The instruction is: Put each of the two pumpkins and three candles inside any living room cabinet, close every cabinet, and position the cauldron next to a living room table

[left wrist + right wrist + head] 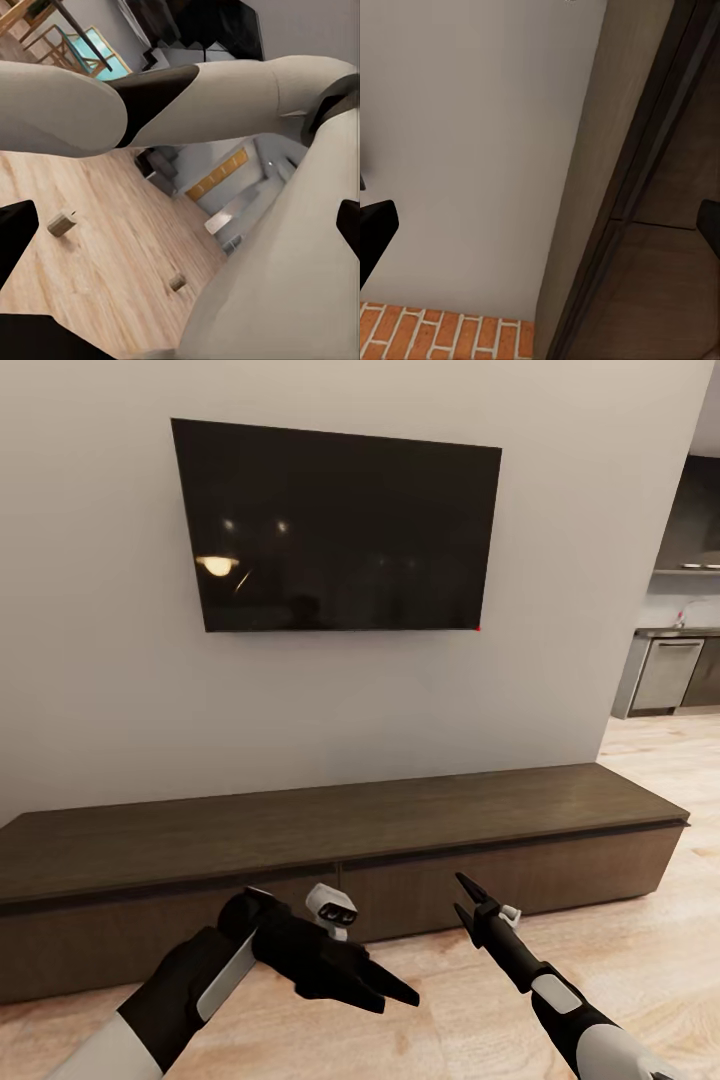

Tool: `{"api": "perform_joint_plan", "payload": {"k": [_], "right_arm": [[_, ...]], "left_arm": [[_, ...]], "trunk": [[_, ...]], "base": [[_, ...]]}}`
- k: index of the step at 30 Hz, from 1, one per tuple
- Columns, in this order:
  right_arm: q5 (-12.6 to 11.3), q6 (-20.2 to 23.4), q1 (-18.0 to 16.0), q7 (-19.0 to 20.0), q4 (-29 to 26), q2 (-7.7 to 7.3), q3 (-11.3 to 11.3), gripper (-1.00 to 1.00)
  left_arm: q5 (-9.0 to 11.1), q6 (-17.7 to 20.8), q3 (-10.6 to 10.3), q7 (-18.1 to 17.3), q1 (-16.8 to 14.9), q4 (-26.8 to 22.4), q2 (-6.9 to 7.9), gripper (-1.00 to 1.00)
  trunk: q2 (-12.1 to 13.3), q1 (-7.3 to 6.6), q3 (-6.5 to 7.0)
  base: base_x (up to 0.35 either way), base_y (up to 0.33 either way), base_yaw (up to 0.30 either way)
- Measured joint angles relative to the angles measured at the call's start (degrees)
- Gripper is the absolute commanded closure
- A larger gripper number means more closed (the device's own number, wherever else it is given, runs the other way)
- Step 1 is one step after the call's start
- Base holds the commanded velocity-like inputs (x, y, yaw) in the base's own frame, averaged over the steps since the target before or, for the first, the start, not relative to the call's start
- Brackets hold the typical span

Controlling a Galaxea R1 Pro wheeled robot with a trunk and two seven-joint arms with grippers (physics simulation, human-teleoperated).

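Pale wall, a black television (338, 525) hung on it, and below it the long dark-brown cabinet (340, 830) running across the view just ahead of both my arms. Its top is bare wood, its drawer fronts are flush and without handles, and all that I can see of them are shut. Light plank floor (650, 950) lies under me, and off beyond my right arm the room opens toward a kitchen.

My left end effector (385, 985) hangs low in front of the cabinet's left-hand drawer front, fingers spread, holding nothing. My right end effector (470, 895) points up and forward at the top edge of the right-hand drawer front, close to the wood; its fingers also look parted and empty.

In the left wrist view two small beige blocks lie on the floor behind me, one nearer (61, 223), one farther (177, 282); they may be candles, but they are too small to tell. No pumpkin or cauldron is near either end effector.

I judge the step in hand is opening a drawer. With no handle, I should catch the front's top edge under the overhang, pull straight back, and keep my left arm clear of the drawer's path.
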Motion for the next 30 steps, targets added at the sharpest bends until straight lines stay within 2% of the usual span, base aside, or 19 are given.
{"api": "perform_joint_plan", "payload": {"k": [11, 30], "right_arm": [[0.01, -0.18, 0.00, 0.01, 0.00, 0.00, 0.07, -1.00], [0.01, -0.20, 0.00, -0.31, 0.00, 0.07, 0.03, -1.00]], "left_arm": [[2.75, -0.08, -0.26, 0.00, 0.03, 0.17, 0.14, -1.00], [2.76, -0.17, -0.27, 0.00, 0.54, 0.09, 0.07, -1.00]], "trunk": [[0.00, -0.02, 0.00], [0.00, -0.01, 0.00]], "base": [[0.064, 0.000, 0.000], [0.117, 0.000, 0.000]]}}
